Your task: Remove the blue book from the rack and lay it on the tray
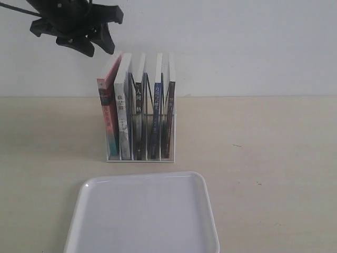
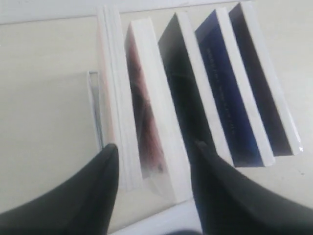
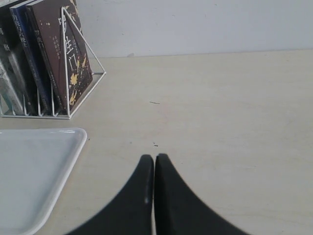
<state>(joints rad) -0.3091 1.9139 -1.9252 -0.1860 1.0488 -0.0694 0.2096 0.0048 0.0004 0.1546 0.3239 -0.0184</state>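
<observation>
Tray point(image 1: 142, 174) sits near; my left gripper point(image 1: 98, 49) hangs wide open, and I should line it over the blue book point(image 1: 156, 113).

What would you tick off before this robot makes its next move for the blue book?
1. Left gripper open: ok.
2. Left gripper lined up over the blue book: not ok; its fingers straddle other books further along the rack.
3. The blue book standing in its slot, top edge exposed: ok.
4. Room beside it for a finger: cannot tell.
5. Tray free to receive it: ok, nothing shows on it.
6. Right gripper clear of rack and tray: ok, shut over the bare table.
</observation>
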